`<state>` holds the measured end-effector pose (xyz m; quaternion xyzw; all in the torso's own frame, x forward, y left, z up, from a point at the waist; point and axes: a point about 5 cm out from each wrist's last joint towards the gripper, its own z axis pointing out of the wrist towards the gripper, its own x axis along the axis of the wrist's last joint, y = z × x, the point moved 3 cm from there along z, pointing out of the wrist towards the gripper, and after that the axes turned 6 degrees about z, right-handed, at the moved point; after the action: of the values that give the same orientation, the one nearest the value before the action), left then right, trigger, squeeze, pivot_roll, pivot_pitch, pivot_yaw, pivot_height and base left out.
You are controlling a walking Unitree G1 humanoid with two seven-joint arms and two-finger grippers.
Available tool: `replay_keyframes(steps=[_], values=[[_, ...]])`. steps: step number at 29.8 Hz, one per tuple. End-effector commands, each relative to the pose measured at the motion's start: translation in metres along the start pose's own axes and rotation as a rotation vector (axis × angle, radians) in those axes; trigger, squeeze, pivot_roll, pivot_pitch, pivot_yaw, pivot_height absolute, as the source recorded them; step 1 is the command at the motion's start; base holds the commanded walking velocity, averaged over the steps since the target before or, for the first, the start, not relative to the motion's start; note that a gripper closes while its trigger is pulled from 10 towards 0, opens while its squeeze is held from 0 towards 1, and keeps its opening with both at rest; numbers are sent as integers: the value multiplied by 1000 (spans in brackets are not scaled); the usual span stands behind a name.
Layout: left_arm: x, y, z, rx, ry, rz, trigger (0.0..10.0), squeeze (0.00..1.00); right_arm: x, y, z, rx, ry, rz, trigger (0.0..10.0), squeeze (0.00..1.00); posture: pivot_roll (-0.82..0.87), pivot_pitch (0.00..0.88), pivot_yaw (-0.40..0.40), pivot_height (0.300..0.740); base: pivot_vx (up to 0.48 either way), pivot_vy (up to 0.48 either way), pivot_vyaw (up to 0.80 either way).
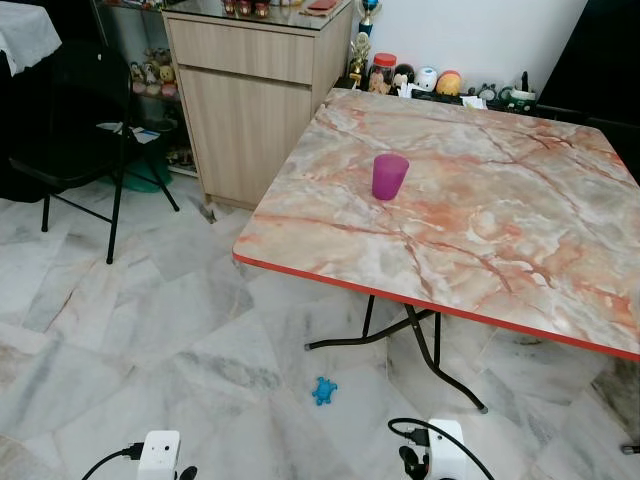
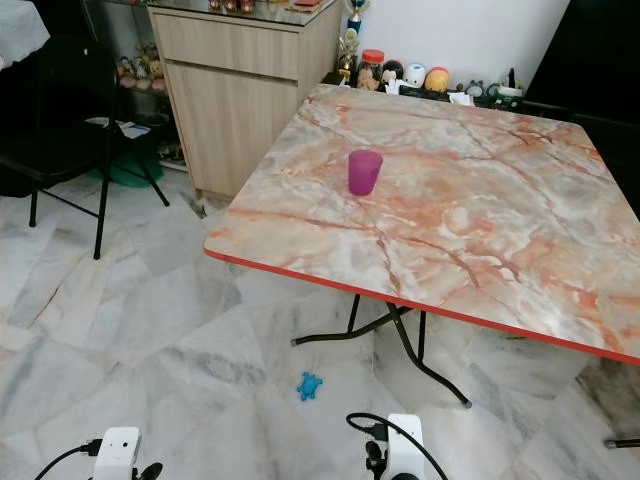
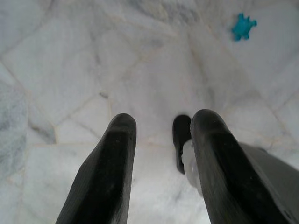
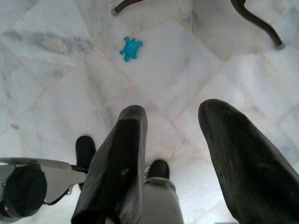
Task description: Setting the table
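Observation:
A purple plastic cup (image 1: 390,176) stands upright on the marble-patterned folding table (image 1: 520,250) with a red edge, toward its near left part. Both arms hang low at the bottom of the eye views, well short of the table. My left gripper (image 3: 161,135) points down at the white marble floor, its two black fingers (image 3: 110,172) apart with nothing between them. Over the floor near the table's legs, my right gripper (image 4: 173,126) is open and empty too.
A small blue toy (image 1: 324,390) lies on the floor by the table's black legs (image 1: 425,345). A wooden cabinet (image 1: 255,90) stands behind the table's left side, a black folding chair (image 1: 85,140) farther left. Jars and figurines (image 1: 425,78) line the wall beyond the table.

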<state>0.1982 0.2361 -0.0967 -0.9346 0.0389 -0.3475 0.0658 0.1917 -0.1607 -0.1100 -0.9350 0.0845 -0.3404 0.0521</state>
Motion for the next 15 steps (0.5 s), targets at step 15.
replay_keyframes(steps=[15], values=[[72,-9,6,30,276,21,10000,0,-23,15,-7,-64,-48,98,10000,0,139,11,-57,740,0,0,0]])
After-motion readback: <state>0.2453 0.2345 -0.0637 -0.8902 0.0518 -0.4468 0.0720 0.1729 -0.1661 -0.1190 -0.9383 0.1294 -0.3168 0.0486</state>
